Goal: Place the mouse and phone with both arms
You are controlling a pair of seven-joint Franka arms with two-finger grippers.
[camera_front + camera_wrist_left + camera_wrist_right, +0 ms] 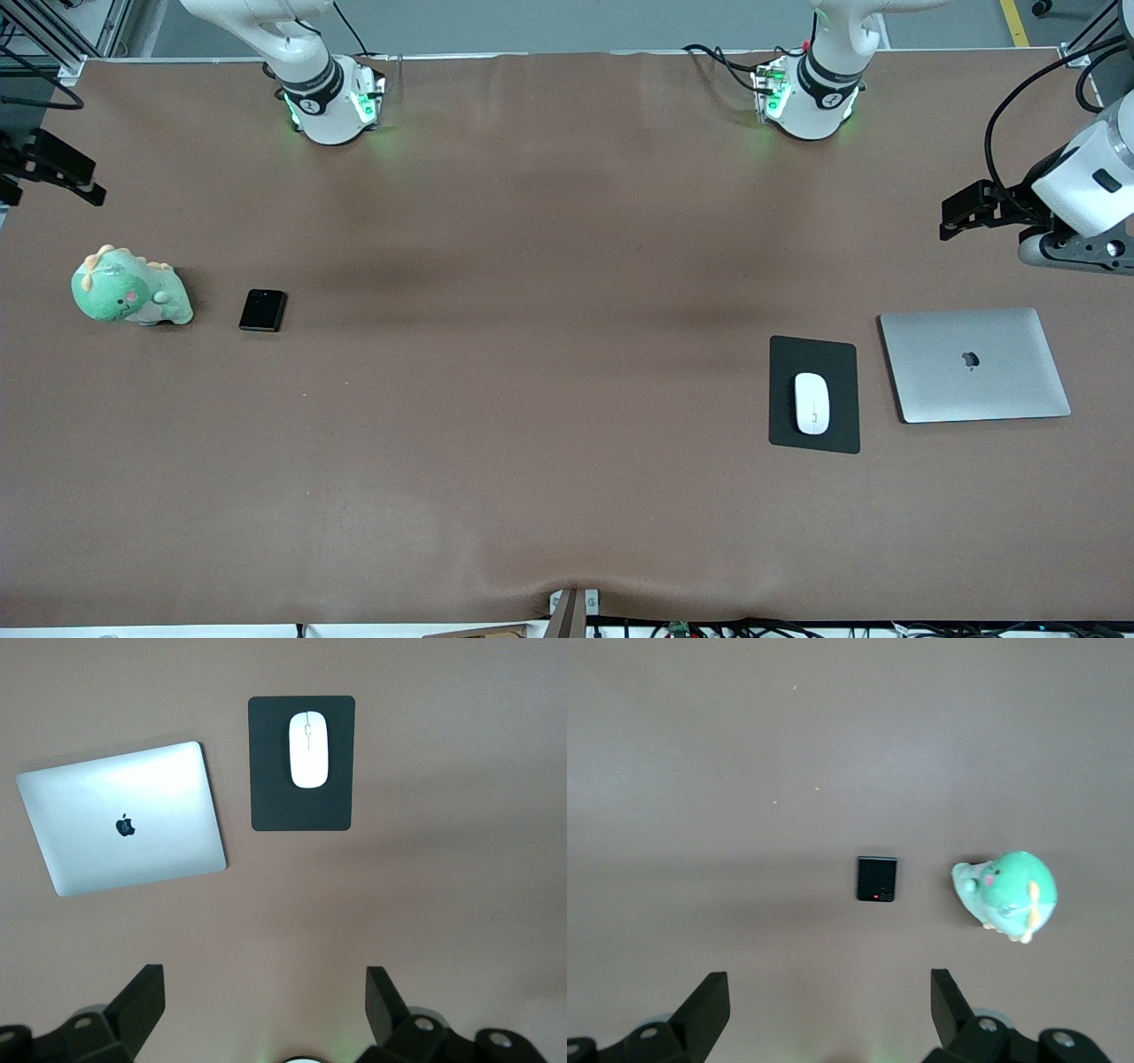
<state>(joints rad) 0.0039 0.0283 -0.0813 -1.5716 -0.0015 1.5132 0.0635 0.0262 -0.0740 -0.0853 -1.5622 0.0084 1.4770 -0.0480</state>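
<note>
The white mouse (811, 403) lies on a black mouse pad (815, 354) toward the left arm's end of the table; it also shows in the left wrist view (309, 749). The black phone (263, 310) lies flat on the table toward the right arm's end, beside a green plush toy (128, 288); it also shows in the right wrist view (876, 879). My left gripper (264, 988) (952, 221) is open and empty, high over the table near the laptop. My right gripper (828, 988) is open and empty, high over the table's right-arm end (89, 188).
A closed silver laptop (974, 365) lies beside the mouse pad, toward the left arm's end; it also shows in the left wrist view (124, 819). The plush toy (1005, 893) sits close to the phone. Brown cloth (532, 354) covers the table.
</note>
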